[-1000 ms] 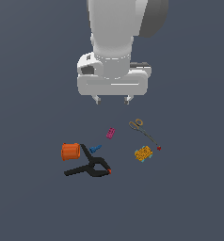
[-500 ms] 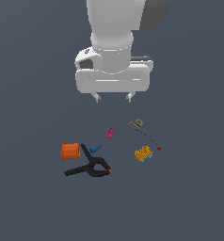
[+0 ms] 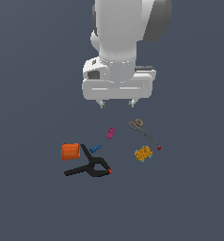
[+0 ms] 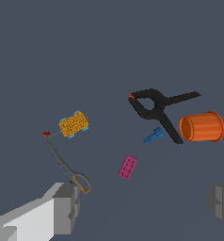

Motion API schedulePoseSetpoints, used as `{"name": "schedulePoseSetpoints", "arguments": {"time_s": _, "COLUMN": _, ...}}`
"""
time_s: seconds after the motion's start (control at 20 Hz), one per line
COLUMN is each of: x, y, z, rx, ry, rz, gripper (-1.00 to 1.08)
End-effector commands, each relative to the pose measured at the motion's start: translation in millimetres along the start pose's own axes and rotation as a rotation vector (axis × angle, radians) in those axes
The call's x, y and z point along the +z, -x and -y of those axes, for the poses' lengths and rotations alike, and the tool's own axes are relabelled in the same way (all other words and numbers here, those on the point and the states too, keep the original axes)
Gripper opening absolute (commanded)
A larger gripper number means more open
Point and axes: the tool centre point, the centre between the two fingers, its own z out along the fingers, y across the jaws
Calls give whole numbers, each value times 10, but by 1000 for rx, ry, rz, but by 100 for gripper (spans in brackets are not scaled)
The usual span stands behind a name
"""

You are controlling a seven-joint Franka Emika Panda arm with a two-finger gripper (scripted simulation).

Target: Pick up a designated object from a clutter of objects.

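Note:
The scissors (image 3: 143, 131) lie flat on the grey floor, thin dark blades and tan loop handles; in the wrist view they (image 4: 67, 167) lie beside one finger. My gripper (image 3: 117, 103) hangs open and empty above the floor, behind the clutter, with its fingertips (image 3: 132, 102) apart. The clutter lies in front of it: an orange cylinder (image 3: 70, 151), a black clamp (image 3: 89, 166), a blue piece (image 3: 95, 148), a pink block (image 3: 111, 133), a yellow-orange block (image 3: 143, 154) and a tiny red bit (image 3: 158, 148).
The wrist view shows the same items: the clamp (image 4: 156, 109), the orange cylinder (image 4: 202, 126), the blue piece (image 4: 154, 136), the pink block (image 4: 127, 167) and the yellow-orange block (image 4: 73, 124). The plain grey floor (image 3: 34, 202) spreads all around.
My gripper has shifted slightly towards the exterior view's right over the last second. The objects on the floor have not moved.

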Motion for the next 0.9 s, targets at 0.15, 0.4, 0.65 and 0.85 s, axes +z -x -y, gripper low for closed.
{"name": "schedulePoseSetpoints", "arguments": {"time_s": 0.15, "x": 365, "y": 4, "z": 191, "rx": -44, "ry": 15, "rz": 7, "gripper": 100}}
{"name": "schedulePoseSetpoints", "arguments": {"time_s": 0.4, "x": 844, "y": 62, "z": 456, "rx": -106, "ry": 30, "rz": 13, "gripper": 100}}
{"name": "schedulePoseSetpoints", "arguments": {"time_s": 0.65, "x": 1392, "y": 215, "z": 781, "rx": -186, "ry": 39, "rz": 21, "gripper": 100}}
{"name": "schedulePoseSetpoints", "arguments": {"time_s": 0.85, "x": 1802, "y": 400, "z": 1040, "rx": -252, "ry": 38, "rz": 26, "gripper": 100}}
